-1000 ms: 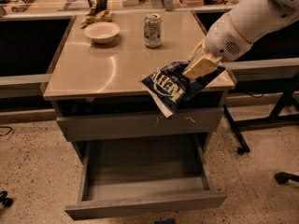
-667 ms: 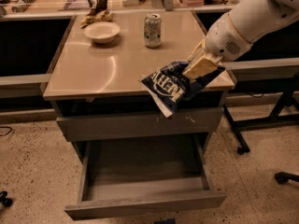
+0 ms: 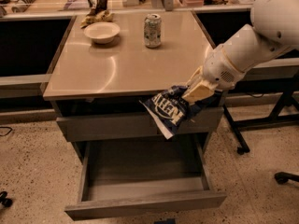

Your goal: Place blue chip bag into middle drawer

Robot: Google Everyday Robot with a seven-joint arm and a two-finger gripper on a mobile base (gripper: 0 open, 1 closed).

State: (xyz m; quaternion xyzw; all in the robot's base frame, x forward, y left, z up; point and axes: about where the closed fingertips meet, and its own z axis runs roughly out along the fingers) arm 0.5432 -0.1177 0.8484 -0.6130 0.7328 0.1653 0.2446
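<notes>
A tan desk [image 3: 121, 64] stands on a speckled floor [image 3: 32, 171], with a pale bowl [image 3: 102, 31] and a soda can [image 3: 152, 30] near its back edge. At the desk's front right corner, the pincer [image 3: 198, 90] is clamped on the upper end of the blue chip bag [image 3: 169, 110]. The bag hangs in the air before the closed upper drawer front [image 3: 107, 126], above the open middle drawer [image 3: 145, 203].
</notes>
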